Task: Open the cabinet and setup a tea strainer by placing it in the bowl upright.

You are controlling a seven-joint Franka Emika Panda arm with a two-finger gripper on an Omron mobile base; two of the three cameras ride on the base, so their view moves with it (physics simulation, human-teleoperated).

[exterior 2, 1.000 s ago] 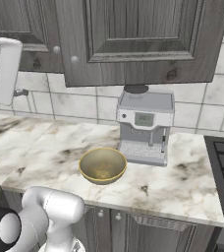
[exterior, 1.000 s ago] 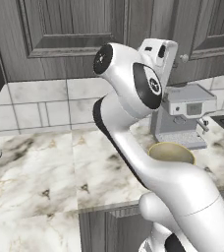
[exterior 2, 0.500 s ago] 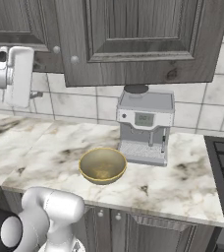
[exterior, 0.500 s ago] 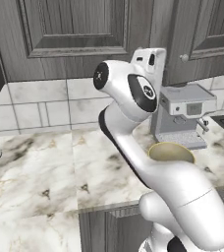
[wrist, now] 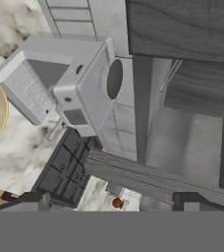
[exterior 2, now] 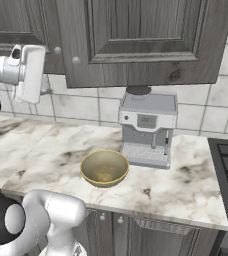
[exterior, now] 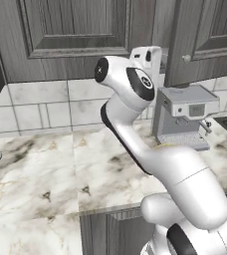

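Dark grey cabinet [exterior 2: 136, 40] overhead, one door swung ajar; marble table [exterior 2: 186, 185] below with grey coffee machine [exterior 2: 147, 127]; golden-olive bowl [exterior 2: 104, 168] just beside its front; pincer [exterior 2: 28, 72] released, raised near cabinet's lower edge

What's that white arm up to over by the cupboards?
The robot arm has raised its gripper, jaws wide apart and holding nothing, to the bottom edge of the dark grey cabinet above the counter. In the left base view the right-hand door stands slightly ajar; the hand view looks down past it. A golden-olive bowl waits empty on the marble counter in front of the grey coffee machine. No tea strainer has been taken out yet.
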